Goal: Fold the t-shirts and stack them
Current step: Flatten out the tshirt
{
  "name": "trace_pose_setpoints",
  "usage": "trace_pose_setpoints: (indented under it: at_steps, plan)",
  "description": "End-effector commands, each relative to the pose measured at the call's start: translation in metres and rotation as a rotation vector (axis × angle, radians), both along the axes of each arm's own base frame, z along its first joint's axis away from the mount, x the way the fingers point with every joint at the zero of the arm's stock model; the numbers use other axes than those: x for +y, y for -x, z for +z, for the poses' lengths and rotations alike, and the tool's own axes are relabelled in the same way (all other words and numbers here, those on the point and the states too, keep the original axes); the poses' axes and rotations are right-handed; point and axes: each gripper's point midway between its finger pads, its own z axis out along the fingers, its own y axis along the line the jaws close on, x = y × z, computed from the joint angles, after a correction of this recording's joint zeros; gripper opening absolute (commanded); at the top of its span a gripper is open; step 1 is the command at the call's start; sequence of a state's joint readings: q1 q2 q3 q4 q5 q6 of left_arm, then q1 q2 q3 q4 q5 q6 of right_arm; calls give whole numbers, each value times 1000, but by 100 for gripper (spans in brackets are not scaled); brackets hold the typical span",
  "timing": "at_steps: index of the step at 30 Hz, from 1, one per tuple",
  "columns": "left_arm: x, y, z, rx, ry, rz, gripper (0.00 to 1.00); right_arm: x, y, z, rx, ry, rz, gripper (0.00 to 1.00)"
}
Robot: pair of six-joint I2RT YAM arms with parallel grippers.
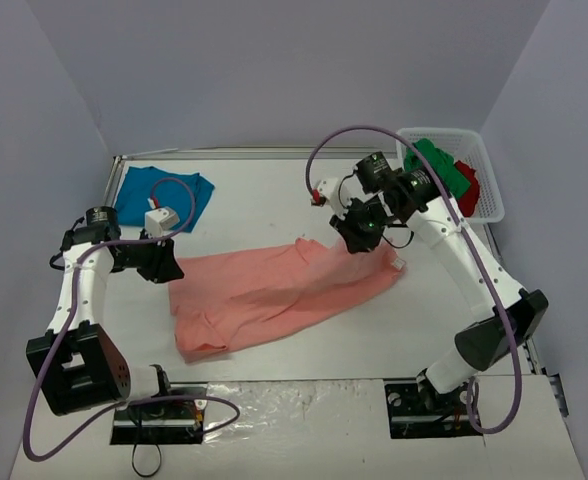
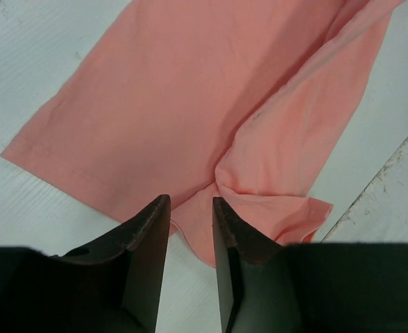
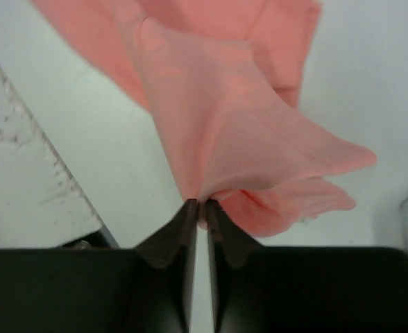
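A: Entry. Where is the working piece?

B: The salmon-pink soft-cloth t-shirt (image 1: 274,295) lies across the middle of the white worktop (image 1: 274,190), from near left to far right, rumpled and not yet folded. A teal-blue t-shirt (image 1: 159,195) lies flat at the far left. A green t-shirt (image 1: 436,163) and a red t-shirt (image 1: 468,178) are bunched in the white plastic mesh basket (image 1: 489,205) at the far right.

A: Tool states?

B: Right tool (image 3: 198,208): fingers pressed together, pinching a fold of the pink shirt at its far-right end. The cloth rises off the worktop there and fans away from the pinch. Left tool (image 2: 190,211): fingers spread with a clear gap, poised at the shirt's left edge over a puckered corner. Nothing gripped that I can see.

A: Handling?

B: Judgement: light, limp, no stiffness. It hangs from the one pinch and sags elsewhere, so a single grip would only drag and bunch it. Not fragile. Thin layers may slip from a shallow pinch.

A: Where to take hold?

B: Hem or seam edges, where the cloth is doubled and thicker for the fingers. For the left tool, the edge directly under it, taken deep enough to catch both layers. With opposite ends held, the shirt could be drawn taut and laid flat before folding.

A: Risk?

B: Catching only the top layer, which would skew the fold.
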State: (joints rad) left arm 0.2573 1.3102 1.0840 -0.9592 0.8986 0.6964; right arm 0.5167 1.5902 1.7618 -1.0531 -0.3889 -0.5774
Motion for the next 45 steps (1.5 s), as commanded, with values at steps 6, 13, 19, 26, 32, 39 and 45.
trace_pose_setpoints:
  at_steps: [6,13,19,26,32,39,45]
  plan:
    - [-6,1,16,-47,39,-21,13,-24,95,-46,228,111,153,18]
    - [-4,0,11,-36,31,-13,7,-32,72,-37,59,124,48,53]
    - [-1,-3,-4,26,23,-19,19,-58,17,-83,79,233,-102,54]
    - [0,-1,-17,70,4,-46,18,-64,32,-147,337,239,-49,52]
    - [2,-3,-22,81,-7,-39,15,-60,46,-177,454,258,2,50]
    - [5,-3,-24,77,-27,-21,15,-69,58,-193,509,283,26,49]
    - [5,-3,-25,74,-29,-23,15,-81,62,-208,541,306,15,49]
